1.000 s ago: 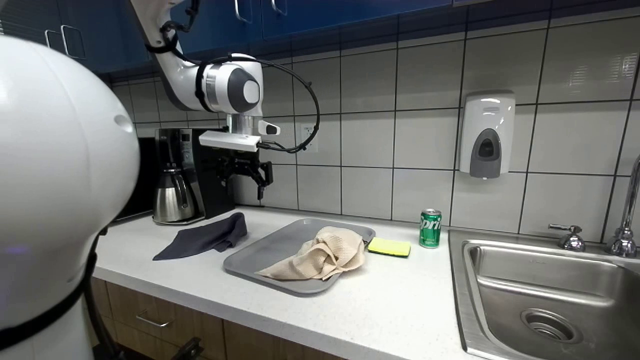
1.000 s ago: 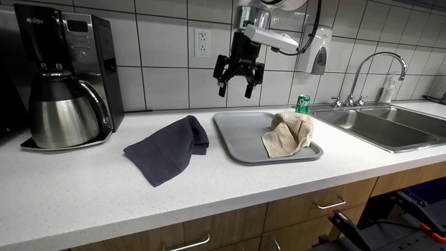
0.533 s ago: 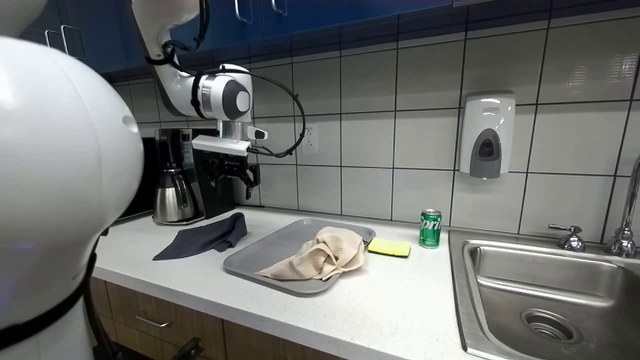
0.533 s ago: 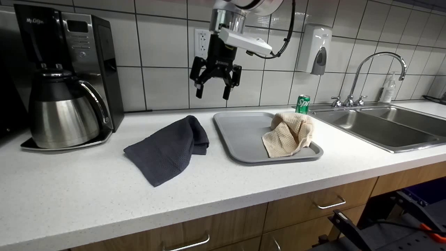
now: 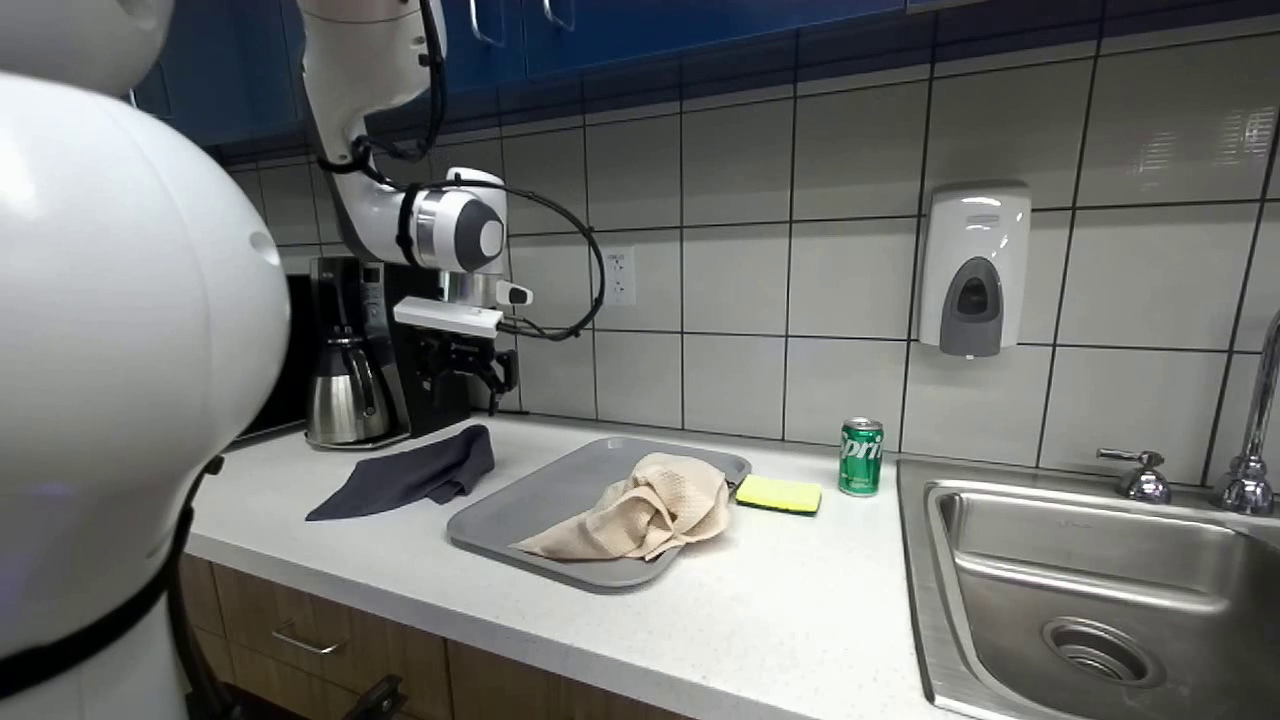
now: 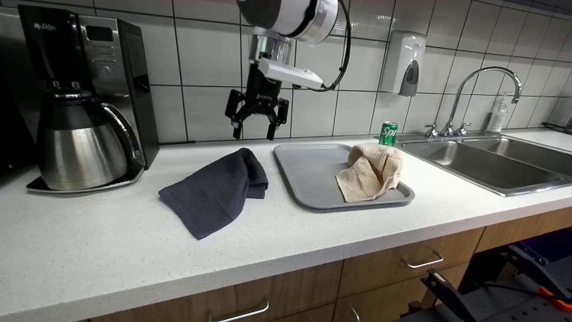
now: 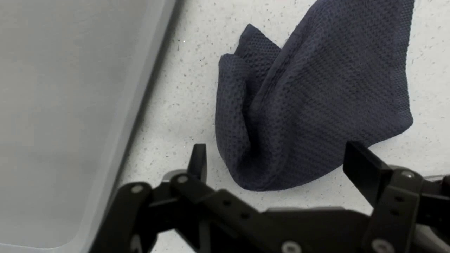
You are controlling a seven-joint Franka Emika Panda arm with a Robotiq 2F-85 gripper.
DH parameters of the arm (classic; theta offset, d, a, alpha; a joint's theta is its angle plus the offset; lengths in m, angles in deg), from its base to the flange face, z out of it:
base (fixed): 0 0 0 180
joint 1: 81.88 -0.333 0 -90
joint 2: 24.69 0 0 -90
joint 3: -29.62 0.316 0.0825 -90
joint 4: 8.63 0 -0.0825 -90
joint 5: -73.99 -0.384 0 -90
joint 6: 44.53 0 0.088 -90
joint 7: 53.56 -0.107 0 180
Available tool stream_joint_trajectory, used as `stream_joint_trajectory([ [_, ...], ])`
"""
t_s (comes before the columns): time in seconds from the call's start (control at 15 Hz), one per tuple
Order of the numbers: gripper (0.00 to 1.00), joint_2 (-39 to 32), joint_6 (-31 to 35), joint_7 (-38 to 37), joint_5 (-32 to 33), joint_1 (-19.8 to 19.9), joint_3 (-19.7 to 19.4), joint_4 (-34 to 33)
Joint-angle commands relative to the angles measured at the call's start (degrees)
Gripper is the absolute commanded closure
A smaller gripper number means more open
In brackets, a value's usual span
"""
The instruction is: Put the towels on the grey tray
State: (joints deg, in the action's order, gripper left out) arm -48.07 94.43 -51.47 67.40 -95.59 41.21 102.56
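A dark grey-blue towel lies folded on the counter, left of the grey tray. A beige towel lies crumpled on the tray's right part, also seen in an exterior view. My gripper is open and empty, above the counter behind the dark towel. In the wrist view the dark towel lies beyond and between the open fingers of the gripper, not touched. The tray fills that view's left side.
A coffee maker with a steel carafe stands left of the dark towel. A yellow sponge and a green can are right of the tray, before the sink. The tiled wall is behind the gripper.
My gripper has moved left from above the tray and come lower, towards the dark towel. It has stayed open. The towels and the tray have not moved.
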Motion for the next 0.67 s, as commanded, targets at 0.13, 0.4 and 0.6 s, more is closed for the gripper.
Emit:
stream_joint_trajectory([
  [0.13, 0.00, -7.6, -0.2, 2.4, 2.4, -0.1, 0.5, -7.5],
  [0.4, 0.00, -11.7, -0.4, 4.4, 2.0, 0.1, 1.2, -10.6],
  [0.6, 0.00, -13.6, -0.6, 5.8, 2.0, 0.3, 1.7, -12.1],
])
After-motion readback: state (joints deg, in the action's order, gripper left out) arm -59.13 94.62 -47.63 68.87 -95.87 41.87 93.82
